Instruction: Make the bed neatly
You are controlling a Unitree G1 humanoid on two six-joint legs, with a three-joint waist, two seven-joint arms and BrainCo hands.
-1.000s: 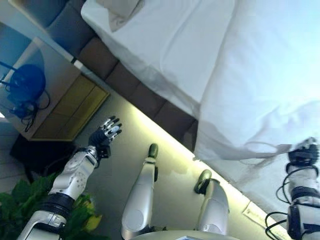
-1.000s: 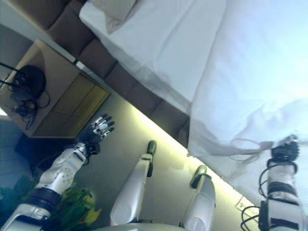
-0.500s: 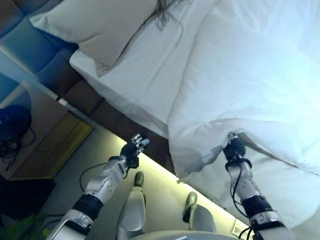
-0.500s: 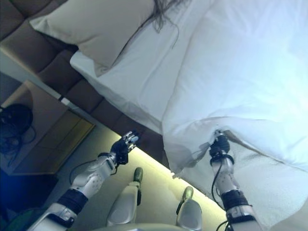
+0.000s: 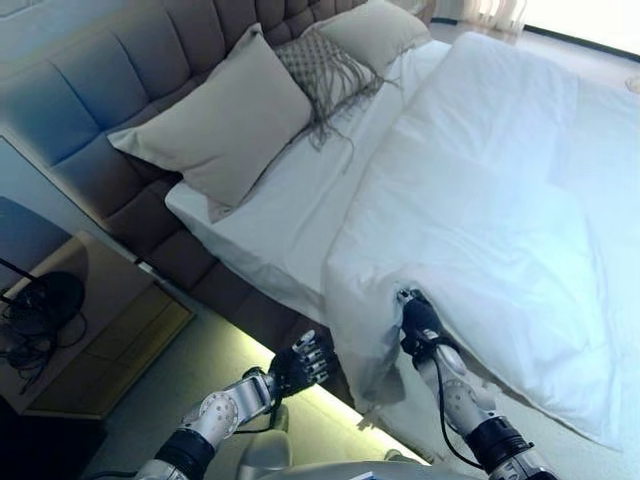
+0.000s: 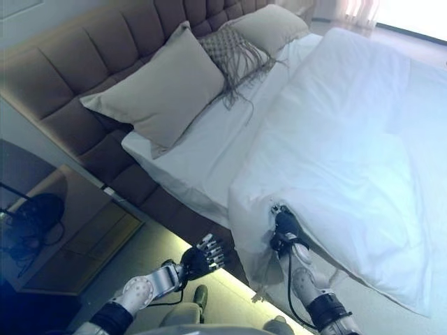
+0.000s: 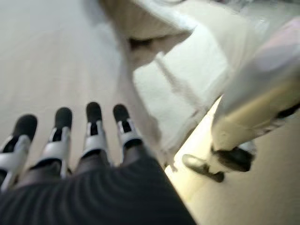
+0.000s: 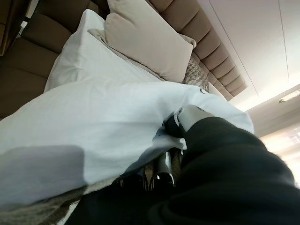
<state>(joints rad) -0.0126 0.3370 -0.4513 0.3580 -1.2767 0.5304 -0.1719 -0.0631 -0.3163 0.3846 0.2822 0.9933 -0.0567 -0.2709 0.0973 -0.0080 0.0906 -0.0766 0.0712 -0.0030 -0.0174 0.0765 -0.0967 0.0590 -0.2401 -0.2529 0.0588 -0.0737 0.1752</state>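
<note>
Your right hand [image 5: 420,318] pinches the near edge of the white duvet [image 5: 500,190], with the thumb on top of the cloth and the fingers curled under it, as the right wrist view shows. From this hand the duvet runs away across the width of the bed, its long axis toward the far side, and its upper edge lies across the bed toward the pillows. The cloth is mostly flat with soft folds, but just around your hand it is bunched and its corner hangs down over the side of the bed. Beyond the duvet's upper edge, the white sheet [image 5: 290,210] is bare. Past the sheet, a large beige pillow [image 5: 215,135] leans on the padded headboard [image 5: 100,75], with a fringed cushion [image 5: 320,70] and a second pillow [image 5: 375,30] beside it. Your left hand [image 5: 300,362] hangs beside the bed, lower than the right one, fingers straight and apart, holding nothing.
</note>
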